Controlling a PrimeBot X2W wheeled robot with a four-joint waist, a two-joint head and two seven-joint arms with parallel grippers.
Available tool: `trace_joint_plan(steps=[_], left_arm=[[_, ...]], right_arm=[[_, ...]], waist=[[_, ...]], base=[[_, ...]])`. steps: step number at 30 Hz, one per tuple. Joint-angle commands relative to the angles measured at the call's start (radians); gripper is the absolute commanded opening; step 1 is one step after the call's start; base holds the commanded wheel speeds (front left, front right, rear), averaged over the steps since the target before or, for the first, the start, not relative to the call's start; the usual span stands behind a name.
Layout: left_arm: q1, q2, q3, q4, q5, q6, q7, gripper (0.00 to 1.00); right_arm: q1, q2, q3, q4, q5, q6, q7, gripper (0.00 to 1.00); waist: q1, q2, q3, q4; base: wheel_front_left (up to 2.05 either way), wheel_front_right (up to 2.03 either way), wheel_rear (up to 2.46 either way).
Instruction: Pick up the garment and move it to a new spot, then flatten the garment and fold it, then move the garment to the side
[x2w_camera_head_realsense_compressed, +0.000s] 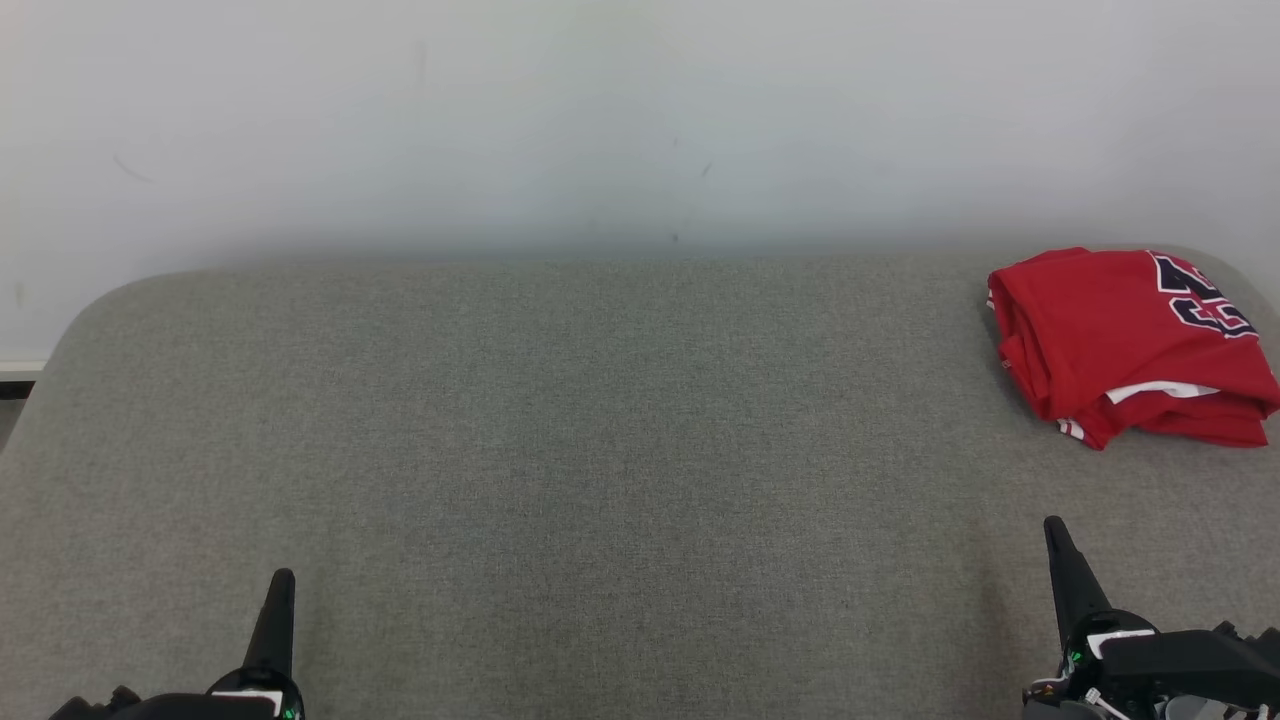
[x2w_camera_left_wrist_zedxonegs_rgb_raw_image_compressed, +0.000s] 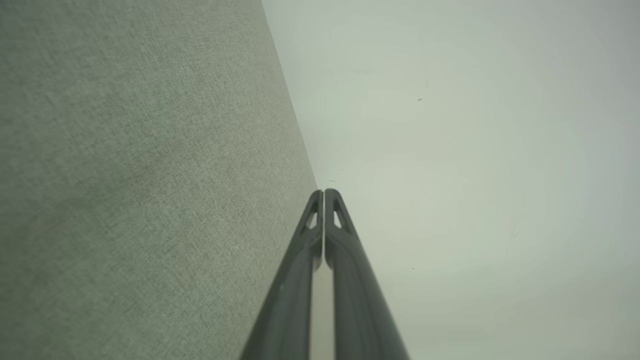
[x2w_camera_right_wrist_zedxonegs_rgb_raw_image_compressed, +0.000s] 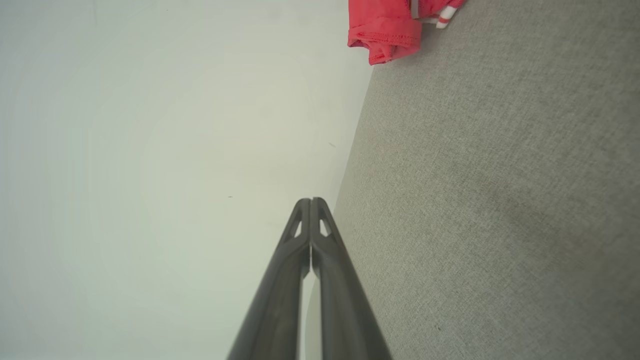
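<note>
Where grey surface meets wall — garment lies.

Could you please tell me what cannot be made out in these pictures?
Head view: the garment has a dark number partly folded away, so it is unreadable; its inner layers hide under the top fold.
Right wrist view: the garment is cut off by the top edge; a hem corner shows.
Head view: the bottom edge cuts off the left gripper and right gripper at the wrist.
</note>
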Motion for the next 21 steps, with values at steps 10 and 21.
trace_joint_plan(steps=[10, 21], left_arm=[[-0.027, -0.01, 0.01, 0.002, -0.085, -0.009, 0.025, 0.0], [-0.035, -0.018, 0.015, 0.004, -0.157, -0.007, 0.045, 0.0]], right_arm=[[-0.02, 0.001, -0.009, 0.002, 0.089, 0.001, 0.02, 0.0], [-0.028, 0.001, -0.015, 0.007, 0.165, 0.001, 0.034, 0.0]], waist=[[-0.0001, 0.0, 0.002, -0.001], [-0.0001, 0.0, 0.003, -0.001]], base=[[0.0, 0.0, 0.0], [0.0, 0.0, 0.0]])
